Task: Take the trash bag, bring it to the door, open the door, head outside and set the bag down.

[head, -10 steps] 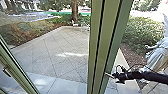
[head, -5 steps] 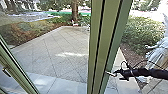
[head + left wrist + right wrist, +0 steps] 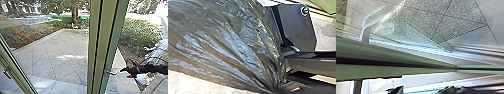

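Left gripper (image 3: 280,86) is clamped on the gathered neck of the trash bag (image 3: 230,47). Right gripper (image 3: 123,70) is placed just beside the door handle (image 3: 110,72); wide or narrow can't be told. Door-opening step judged in hand; handle must be lined up and worked, bag kept secure.

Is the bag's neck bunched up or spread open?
Bunched up: in the left wrist view, the bag's folds run together into a narrow end at the left gripper.

Green door frame (image 3: 107,37) with black stripes; pale grey paving (image 3: 53,55), dark-lined grid.
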